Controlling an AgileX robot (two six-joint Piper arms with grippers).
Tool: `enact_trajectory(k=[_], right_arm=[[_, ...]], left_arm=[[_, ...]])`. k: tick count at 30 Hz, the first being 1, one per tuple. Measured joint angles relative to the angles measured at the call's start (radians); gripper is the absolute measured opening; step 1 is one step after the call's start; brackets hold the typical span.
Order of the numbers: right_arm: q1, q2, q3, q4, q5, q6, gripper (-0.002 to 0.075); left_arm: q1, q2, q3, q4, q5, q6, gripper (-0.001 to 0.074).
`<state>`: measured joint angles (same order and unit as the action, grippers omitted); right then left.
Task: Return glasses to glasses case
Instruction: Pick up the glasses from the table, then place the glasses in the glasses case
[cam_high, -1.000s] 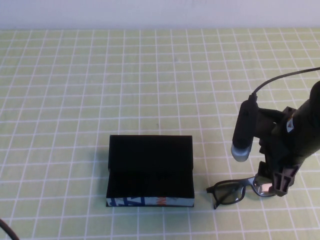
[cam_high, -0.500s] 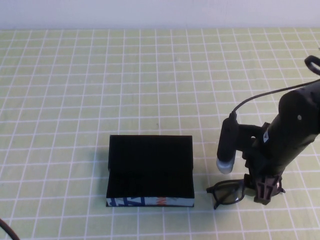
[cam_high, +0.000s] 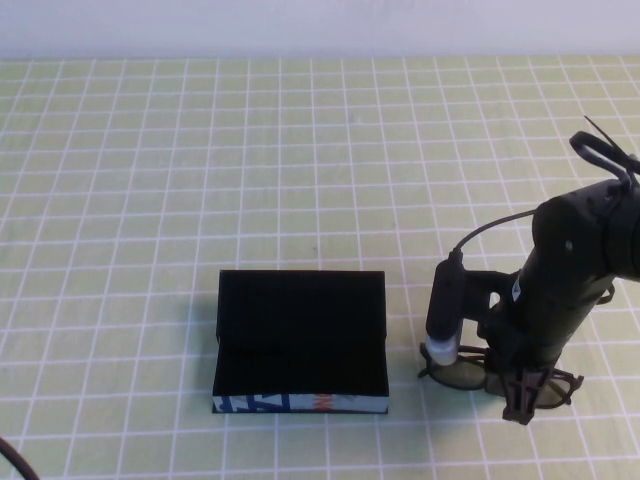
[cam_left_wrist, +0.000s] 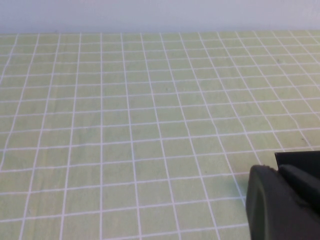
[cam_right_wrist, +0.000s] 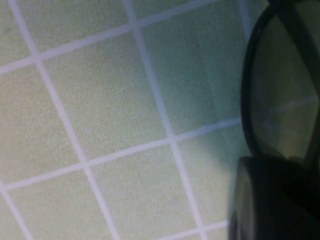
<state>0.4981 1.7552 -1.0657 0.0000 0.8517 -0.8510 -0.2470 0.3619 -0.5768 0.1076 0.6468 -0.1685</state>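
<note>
1. Bench (cam_high: 200, 150): checked green cloth, bare toward the far edge.
2. Glasses case (cam_high: 300, 335): open by the near edge, about midway along, lid tipped back, nothing inside yet.
3. Right pincer (cam_high: 526, 395): just dropped and slid toward the near edge, now right down over the frame. Looks like the pick-up beginning; fingers closing.
4. Glasses (cam_high: 455, 372): tilted up off the cloth just right of the case, directly under that pincer.
5. Left pincer (cam_left_wrist: 280, 205): parked over bare cloth, grip cannot tell.
</note>
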Motion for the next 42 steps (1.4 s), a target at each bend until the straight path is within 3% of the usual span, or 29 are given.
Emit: enact_trajectory(k=[10,17,32,42], right_arm=[[0.0,-0.071,-0.055,0.0,0.059,-0.022,0.0069],[0.008,-0.121,-0.241,0.193,0.154,-0.043,0.0069],[0.28,0.076,-0.523,0.245,0.231,-0.043,0.0069],[0.317,0.244,-0.643,0.168,0.282,0.005,0.0069]], left_arm=[[0.0,0.0,0.0,0.0,0.0,0.0,-0.0003],[0.0,0.0,0.0,0.0,0.0,0.0,-0.0003],[0.0,0.0,0.0,0.0,-0.002,0.0,-0.0003],[0.0,0.0,0.0,0.0,-0.002,0.0,-0.0003]])
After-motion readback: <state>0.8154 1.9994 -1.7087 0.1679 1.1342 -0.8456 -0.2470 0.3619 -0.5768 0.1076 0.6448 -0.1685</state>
